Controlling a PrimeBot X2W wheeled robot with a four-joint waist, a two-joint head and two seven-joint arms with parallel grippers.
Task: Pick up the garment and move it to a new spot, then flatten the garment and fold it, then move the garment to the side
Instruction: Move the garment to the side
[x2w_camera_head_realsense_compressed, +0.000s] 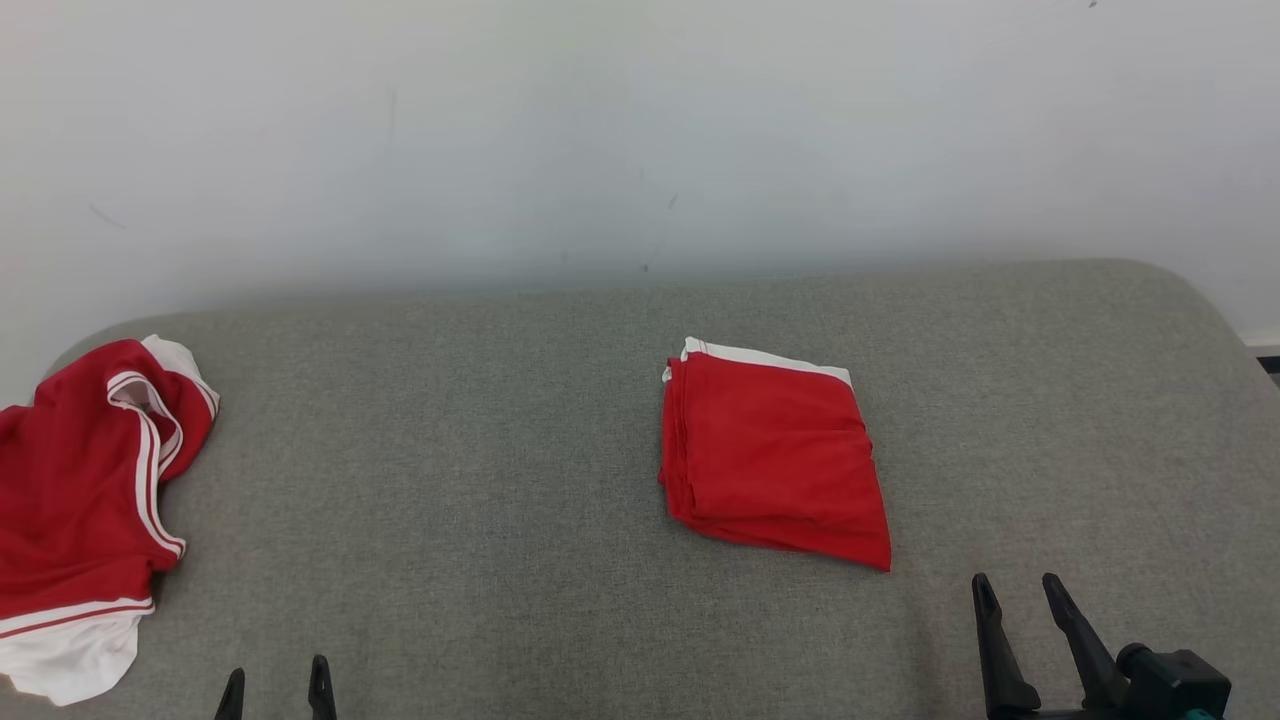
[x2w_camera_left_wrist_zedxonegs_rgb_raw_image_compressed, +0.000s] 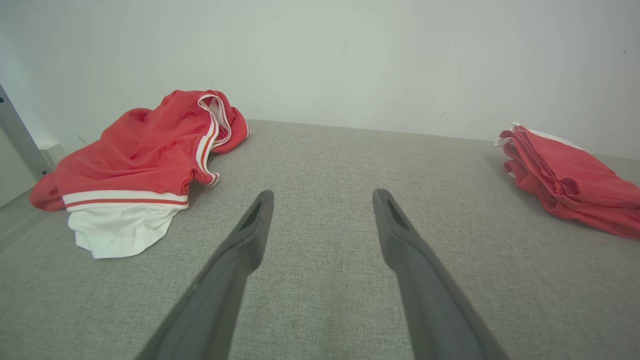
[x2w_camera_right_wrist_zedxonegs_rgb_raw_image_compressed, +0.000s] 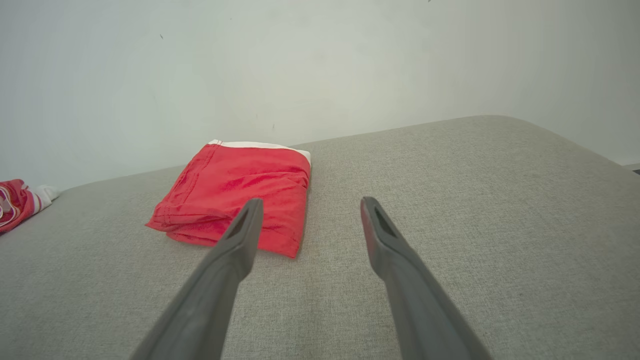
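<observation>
A red garment (x2w_camera_head_realsense_compressed: 770, 455) lies folded into a neat rectangle with a white edge at its far side, right of the middle of the grey padded surface (x2w_camera_head_realsense_compressed: 480, 430). A second red garment (x2w_camera_head_realsense_compressed: 80, 490) with white trim lies crumpled at the far left. My left gripper (x2w_camera_head_realsense_compressed: 277, 672) stands open at the bottom left, empty, short of the crumpled garment (x2w_camera_left_wrist_zedxonegs_rgb_raw_image_compressed: 145, 155). My right gripper (x2w_camera_head_realsense_compressed: 1016, 582) is open at the lower right, just right of the folded garment's near corner. In the right wrist view the folded garment (x2w_camera_right_wrist_zedxonegs_rgb_raw_image_compressed: 235, 190) sits ahead and left of the right gripper (x2w_camera_right_wrist_zedxonegs_rgb_raw_image_compressed: 311, 201). The left gripper (x2w_camera_left_wrist_zedxonegs_rgb_raw_image_compressed: 322, 194) points at bare fabric.
A white wall (x2w_camera_head_realsense_compressed: 640, 140) rises right behind the padded surface. The surface rounds off at its far right corner (x2w_camera_head_realsense_compressed: 1190, 290) and far left corner. A grey post (x2w_camera_left_wrist_zedxonegs_rgb_raw_image_compressed: 15, 130) stands beyond the left edge. Bare grey fabric lies between the two garments.
</observation>
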